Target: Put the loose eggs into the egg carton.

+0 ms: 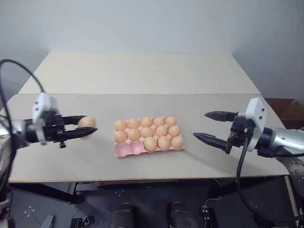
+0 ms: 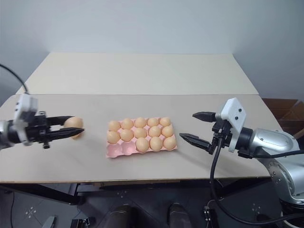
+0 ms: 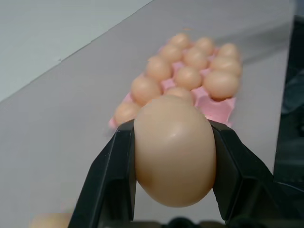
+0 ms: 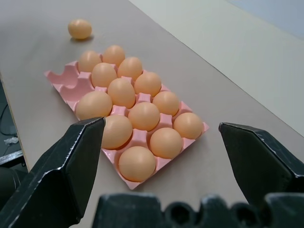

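Head view: beige counter (image 1: 142, 76); left gripper (image 1: 88, 127), jaws shut on an egg (image 1: 86, 123), left of the egg carton (image 1: 124, 150). Right gripper (image 1: 209, 126) gapes empty. Right wrist view: loose egg (image 4: 80, 29) lies beyond the carton, nothing between.

You find no readable text, label, brand, number or sign anywhere here: none on the pink egg carton (image 1: 124, 149), the eggs (image 1: 150, 144), or the table (image 1: 142, 71).
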Controlling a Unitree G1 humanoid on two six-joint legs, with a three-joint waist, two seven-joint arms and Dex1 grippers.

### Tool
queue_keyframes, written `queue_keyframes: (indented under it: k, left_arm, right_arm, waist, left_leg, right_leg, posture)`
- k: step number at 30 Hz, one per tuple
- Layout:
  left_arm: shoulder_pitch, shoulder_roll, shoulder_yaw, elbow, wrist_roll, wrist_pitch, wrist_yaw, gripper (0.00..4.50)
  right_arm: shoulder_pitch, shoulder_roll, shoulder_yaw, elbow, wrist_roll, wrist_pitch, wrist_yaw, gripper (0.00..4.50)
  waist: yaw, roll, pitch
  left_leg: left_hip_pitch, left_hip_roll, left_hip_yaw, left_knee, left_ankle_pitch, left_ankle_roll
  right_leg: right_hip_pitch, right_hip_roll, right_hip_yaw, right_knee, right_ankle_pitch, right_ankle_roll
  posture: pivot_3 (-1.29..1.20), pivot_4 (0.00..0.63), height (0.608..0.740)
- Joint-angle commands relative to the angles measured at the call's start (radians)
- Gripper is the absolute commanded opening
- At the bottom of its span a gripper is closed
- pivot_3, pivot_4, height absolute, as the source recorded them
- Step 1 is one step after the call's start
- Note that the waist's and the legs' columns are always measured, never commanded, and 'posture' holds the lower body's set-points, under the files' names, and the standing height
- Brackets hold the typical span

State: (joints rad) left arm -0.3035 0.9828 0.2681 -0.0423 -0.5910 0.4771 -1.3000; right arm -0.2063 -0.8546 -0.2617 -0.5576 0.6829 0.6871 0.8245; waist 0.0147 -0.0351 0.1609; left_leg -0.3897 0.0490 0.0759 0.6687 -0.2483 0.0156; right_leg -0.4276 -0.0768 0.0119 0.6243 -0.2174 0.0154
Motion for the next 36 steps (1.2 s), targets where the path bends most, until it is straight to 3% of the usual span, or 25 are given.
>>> queue_keyframes:
  k: [1,8,15,21,23,24,29,36]
  left_arm:
    - [-0.119,-0.046,-0.153,0.033,0.066,-0.064,-0.058,1.86]
    - [-0.267,-0.249,-0.376,0.107,0.202,-0.125,-0.021,1.86]
    - [-0.241,-0.265,-0.446,0.086,0.262,-0.13,-0.034,1.86]
    - [-0.242,-0.234,-0.422,0.057,0.252,-0.089,-0.05,3.8]
    - [-0.233,-0.217,-0.4,0.043,0.234,-0.09,-0.065,4.43]
    - [-0.226,-0.211,-0.384,0.035,0.228,-0.102,-0.063,4.49]
    - [-0.174,-0.119,-0.187,-0.015,0.125,-0.041,-0.036,4.49]
    - [0.145,0.063,0.218,-0.064,0.076,-0.026,-0.044,4.49]
  right_arm:
    - [-0.004,0.001,-0.028,-0.029,0.011,-0.016,-0.017,4.5]
    - [-0.009,0.002,-0.02,-0.039,0.004,-0.02,-0.037,4.5]
    - [0.014,-0.005,-0.041,-0.06,0.01,-0.017,-0.048,4.5]
    - [0.019,-0.004,-0.048,-0.06,0.016,-0.018,-0.052,4.5]
    - [0.016,-0.005,-0.044,-0.055,0.014,-0.021,-0.051,4.5]
    - [0.011,-0.002,-0.04,-0.051,0.015,-0.023,-0.049,4.5]
    - [-0.009,-0.002,-0.021,-0.035,0.01,-0.031,-0.038,4.5]
    - [-0.021,-0.016,0.002,0.009,-0.004,-0.061,0.027,4.5]
  waist:
    - [-0.002,0.0,0.0]
    - [-0.005,-0.001,0.0]
    - [-0.016,-0.001,0.0]
    - [-0.015,0.0,0.0]
    - [-0.016,0.0,0.0]
    - [-0.016,0.0,0.0]
    - [-0.02,0.0,0.0]
    - [-0.029,0.0,0.0]
  left_leg:
    - [0.0,0.0,0.0,0.0,0.0,0.0]
    - [-0.002,-0.001,-0.001,0.002,0.0,0.0]
    - [-0.001,0.0,-0.003,0.002,0.0,0.001]
    - [-0.001,0.0,-0.004,0.004,0.0,0.001]
    - [-0.001,0.0,-0.004,0.004,0.0,0.001]
    - [-0.001,0.0,-0.004,0.004,0.0,0.001]
    - [-0.001,0.0,-0.004,0.004,0.0,0.001]
    - [0.001,0.001,-0.003,0.002,0.0,0.001]
  right_leg:
    - [0.0,0.0,0.0,0.0,0.001,0.002]
    - [0.001,0.001,0.0,-0.002,0.006,0.009]
    - [0.001,0.002,0.0,0.0,0.005,0.01]
    - [0.002,0.001,0.0,0.0,0.003,0.013]
    - [0.002,0.001,0.0,0.0,0.003,0.013]
    - [0.001,0.001,0.0,0.0,0.003,0.013]
    - [0.001,0.001,0.0,0.0,0.003,0.013]
    - [0.001,0.001,0.001,0.0,0.003,0.014]
  posture:
    - [0.0,0.15,0.74]
    - [0.0,0.15,0.74]
    - [0.0,0.15,0.74]
    - [0.0,0.15,0.74]
    - [0.0,0.15,0.74]
    - [0.0,0.15,0.74]
    - [0.0,0.15,0.74]
    - [0.0,0.15,0.74]
